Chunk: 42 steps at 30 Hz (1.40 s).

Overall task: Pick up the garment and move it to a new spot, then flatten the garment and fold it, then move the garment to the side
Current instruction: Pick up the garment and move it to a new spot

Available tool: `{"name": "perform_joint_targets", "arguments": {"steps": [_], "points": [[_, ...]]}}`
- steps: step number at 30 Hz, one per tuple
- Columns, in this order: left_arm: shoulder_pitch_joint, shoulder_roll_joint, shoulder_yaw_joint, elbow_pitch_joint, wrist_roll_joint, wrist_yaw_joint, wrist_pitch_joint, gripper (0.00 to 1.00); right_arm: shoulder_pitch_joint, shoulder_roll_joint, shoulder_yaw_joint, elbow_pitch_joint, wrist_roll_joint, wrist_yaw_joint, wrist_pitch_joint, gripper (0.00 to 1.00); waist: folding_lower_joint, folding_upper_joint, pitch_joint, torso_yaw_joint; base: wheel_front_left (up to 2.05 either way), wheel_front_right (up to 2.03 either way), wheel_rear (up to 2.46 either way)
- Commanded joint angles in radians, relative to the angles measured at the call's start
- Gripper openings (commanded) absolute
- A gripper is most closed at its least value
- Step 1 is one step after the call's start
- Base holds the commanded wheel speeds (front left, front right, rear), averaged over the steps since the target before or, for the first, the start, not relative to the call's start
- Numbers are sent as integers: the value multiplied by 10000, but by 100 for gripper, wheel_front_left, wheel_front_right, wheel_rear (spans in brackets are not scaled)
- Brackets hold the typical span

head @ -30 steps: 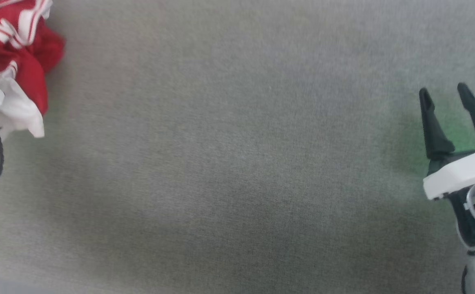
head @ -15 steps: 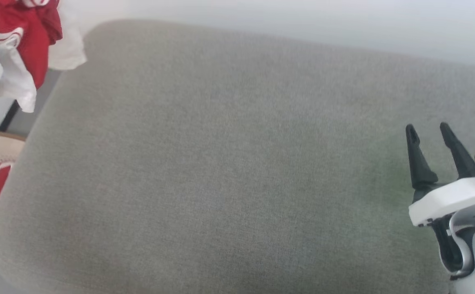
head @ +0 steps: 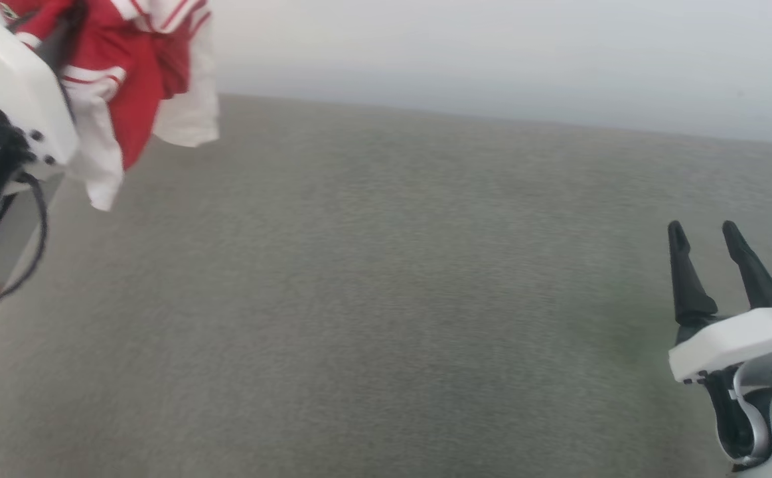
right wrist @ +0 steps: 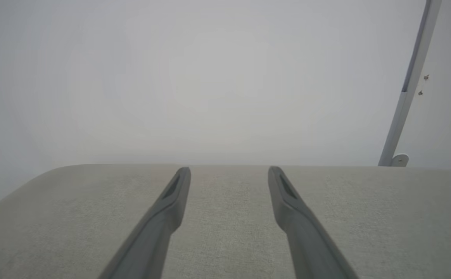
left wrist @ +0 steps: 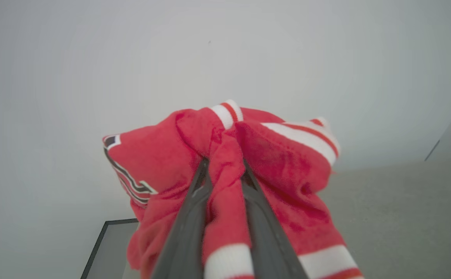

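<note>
Grey woven upholstery (head: 386, 299) spreads broad and flat across the head view, with a pale blank wall (head: 492, 53) behind its far edge. At the upper left of that view hangs the red jersey shirt with white sleeves and white-striped trim (head: 127, 79), bunched and clear of the surface, one white sleeve dangling lowest near the far left corner. The left gripper (left wrist: 224, 166) holds it. In the left wrist view its long dark fingers (left wrist: 186, 224) stand narrow, pinching a thick fold of red cloth, with striped trim and a scrap of black-white lettering spilling to either side. The right gripper (head: 703, 232) hovers low at the right over bare upholstery, jaws spread wide and holding nothing.

The step in hand looks like the carry to a new spot. To do it well, bring the bundle in over the middle of the upholstery, not the edge, where a sleeve could slip over the side. Lower until the hanging cloth touches first, then draw sideways while letting go, so the shirt lays out lengthwise instead of landing in a heap. That should ease the flattening. Several layers are probably caught in the pinch, so open fully and lift straight away so the cloth does not come back up. The free right gripper seems well placed to pin a hem once the shirt is down.
</note>
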Motion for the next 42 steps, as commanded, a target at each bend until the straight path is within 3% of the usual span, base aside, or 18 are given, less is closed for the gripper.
{"name": "perform_joint_targets", "arguments": {"steps": [1,10,22,30,38,40,42], "points": [[164,24,-7,-180,-103,71,60,0,94,-5,-18,10,-20,0,-68,100,0,0,-86,-330,0,0,0],[837,-122,-357,-2550,-145,742,968,0,74,95,-348,-109,-78,-1,-173,100,0,0,149,-1857,0,0,0],[514,-1122,-1551,-3906,-138,784,1642,0,-116,327,-561,68,62,-1,-567,100,0,0,991,-3034,0,0,0],[1533,-1567,-2419,-3438,-59,858,1604,0,-333,456,-365,319,141,-1,-824,100,0,0,1574,-3115,0,0,0],[2642,-1691,-3096,-2010,24,663,1327,0,-550,470,-51,634,236,-1,-986,100,0,0,1889,-2968,0,0,0],[2821,-1797,-3271,-1528,-2,593,1313,5,-564,424,41,722,290,-1,-1021,100,0,0,1916,-2922,0,0,0],[2888,-1894,-3419,-1036,28,523,1252,21,-605,402,108,788,284,-1,-1041,100,0,0,1939,-2872,0,0,0]]}}
